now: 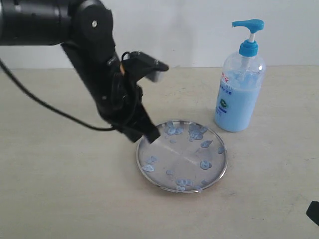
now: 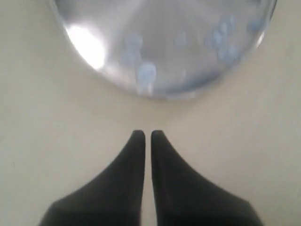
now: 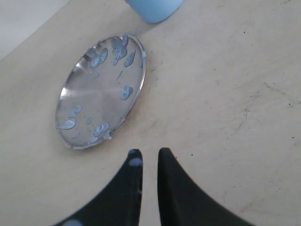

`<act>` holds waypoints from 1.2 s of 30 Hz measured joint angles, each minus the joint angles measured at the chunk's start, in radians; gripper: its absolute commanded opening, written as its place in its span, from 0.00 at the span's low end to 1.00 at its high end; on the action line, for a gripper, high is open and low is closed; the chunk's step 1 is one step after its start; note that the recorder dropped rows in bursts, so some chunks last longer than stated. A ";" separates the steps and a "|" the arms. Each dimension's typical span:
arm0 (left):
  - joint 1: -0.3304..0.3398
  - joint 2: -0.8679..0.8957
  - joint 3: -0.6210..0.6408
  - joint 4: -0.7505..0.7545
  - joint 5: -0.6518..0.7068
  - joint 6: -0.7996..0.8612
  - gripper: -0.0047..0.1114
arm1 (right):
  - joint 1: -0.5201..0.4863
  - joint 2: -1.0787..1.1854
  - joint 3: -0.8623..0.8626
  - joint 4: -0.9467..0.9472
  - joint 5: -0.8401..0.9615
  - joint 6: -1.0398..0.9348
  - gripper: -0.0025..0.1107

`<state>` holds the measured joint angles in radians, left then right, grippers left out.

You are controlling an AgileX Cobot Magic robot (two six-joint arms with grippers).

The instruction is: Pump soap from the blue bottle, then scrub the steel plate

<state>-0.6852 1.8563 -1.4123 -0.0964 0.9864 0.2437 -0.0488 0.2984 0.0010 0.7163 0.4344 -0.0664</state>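
The steel plate (image 1: pixel 182 155) lies flat on the table, dotted with pale blue soap (image 1: pixel 205 164) blobs. Behind it to the right stands the blue bottle (image 1: pixel 239 94), upright, pump head raised. My left gripper (image 1: pixel 149 134) is shut and empty, its tips well above the table. In the left wrist view the left gripper (image 2: pixel 147 135) sits just short of the plate (image 2: pixel 164 47). My right gripper (image 3: pixel 146 153) is shut with a narrow slit, holds nothing and hovers off the plate (image 3: pixel 101 108). Soap dabs cling to one of its fingers (image 3: pixel 135 162). The bottle's base (image 3: pixel 154 9) shows beyond.
The beige table (image 1: pixel 60 189) runs wide around the plate, with a white wall behind. The left arm's black cable (image 1: pixel 50 107) hangs over the table's left side. A dark piece of the right arm (image 1: pixel 314 211) shows at the lower right corner.
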 measured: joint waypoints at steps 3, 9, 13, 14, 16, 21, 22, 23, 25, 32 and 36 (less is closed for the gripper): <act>0.000 0.096 -0.127 -0.023 -0.012 0.038 0.08 | 0.000 0.000 0.000 0.000 0.000 0.000 0.03; 0.000 0.317 -0.283 -0.090 -0.007 0.114 0.08 | 0.000 0.000 0.000 0.000 0.000 0.000 0.03; 0.000 0.372 -0.307 -0.163 0.143 0.218 0.08 | 0.000 0.000 0.000 0.000 0.000 0.000 0.03; 0.000 0.372 -0.308 -0.151 0.175 0.233 0.08 | 0.000 0.000 0.000 0.000 0.000 0.000 0.03; -0.002 0.355 -0.308 -0.057 0.210 0.231 0.08 | 0.000 0.000 0.000 0.000 0.000 0.000 0.03; 0.007 0.311 -0.332 -0.012 0.033 0.196 0.08 | 0.000 -0.005 0.000 0.000 0.000 0.000 0.03; 0.007 0.306 -0.336 -0.109 -0.034 0.254 0.08 | 0.000 -0.005 0.000 0.000 0.000 0.000 0.03; 0.007 0.306 -0.339 -0.229 -0.074 0.325 0.08 | 0.000 -0.005 0.000 0.000 0.000 0.000 0.03; 0.002 0.306 -0.340 -0.450 -0.051 0.520 0.08 | 0.000 -0.005 0.000 0.000 0.002 0.000 0.03; -0.013 0.310 -0.340 -0.241 0.169 0.614 0.08 | 0.000 -0.005 0.000 0.000 0.002 0.000 0.03; -0.006 0.325 -0.340 -0.116 -0.176 0.323 0.08 | 0.000 -0.005 0.000 0.000 0.002 0.000 0.03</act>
<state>-0.6916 2.1814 -1.7526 -0.2120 0.8107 0.5672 -0.0488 0.2931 0.0010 0.7163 0.4367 -0.0664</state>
